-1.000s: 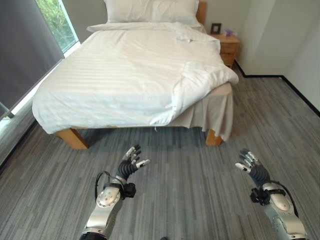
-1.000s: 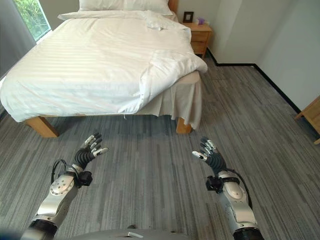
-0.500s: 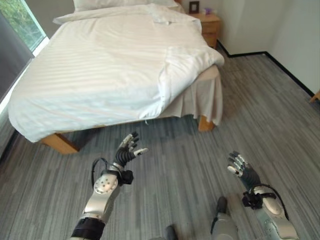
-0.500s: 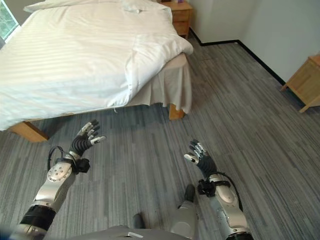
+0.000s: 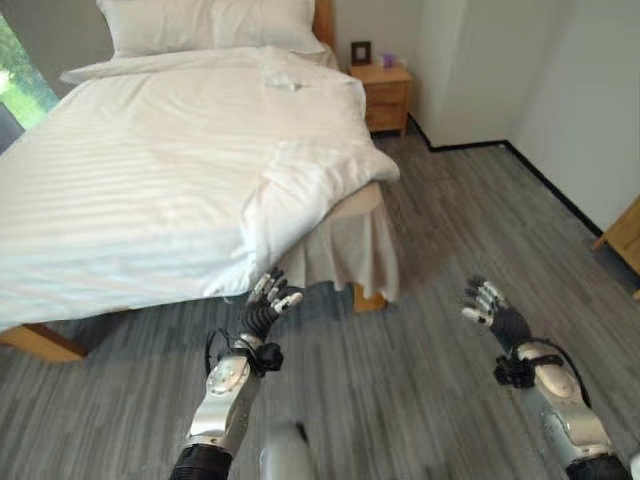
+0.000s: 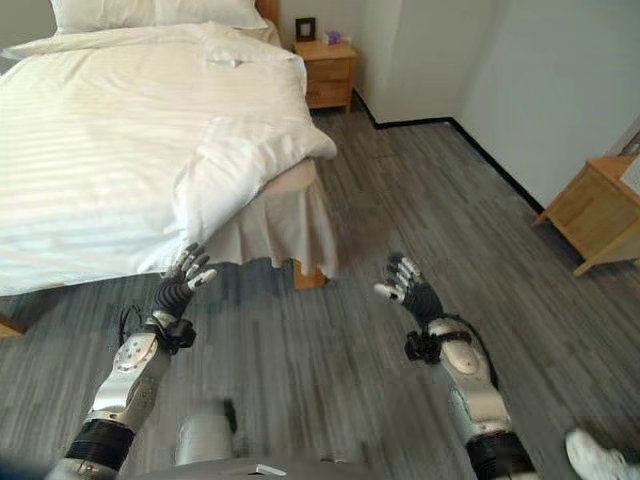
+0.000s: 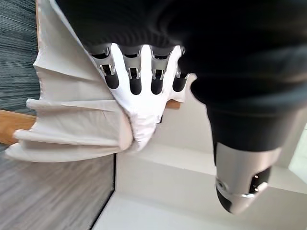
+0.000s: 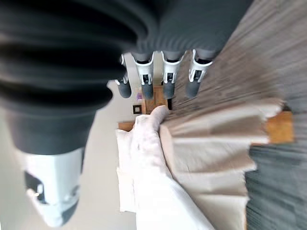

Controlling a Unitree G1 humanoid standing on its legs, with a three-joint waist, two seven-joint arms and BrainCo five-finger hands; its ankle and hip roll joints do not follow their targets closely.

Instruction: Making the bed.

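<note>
A bed with a white striped duvet [image 5: 150, 170] fills the upper left. The duvet's near right corner [image 5: 330, 165] is folded back in a bunch, baring the mattress edge and a beige bed skirt [image 5: 345, 255]. White pillows [image 5: 205, 22] lie at the headboard, and a small rumpled white cloth [image 5: 280, 75] sits near them. My left hand [image 5: 267, 305] is raised and open just in front of the bed's foot, holding nothing. My right hand [image 5: 490, 305] hangs open over the floor to the right of the bed, also holding nothing.
A wooden nightstand [image 5: 385, 90] with a small picture frame stands by the headboard at the back wall. Another wooden piece of furniture [image 6: 595, 215] stands at the right wall. Grey plank floor [image 5: 470, 220] stretches right of the bed. A wooden bed leg [image 5: 368, 298] shows under the skirt.
The camera has moved closer to the bed and swung right, so the bed's near right corner is now closer. Both hands stay raised and open.
</note>
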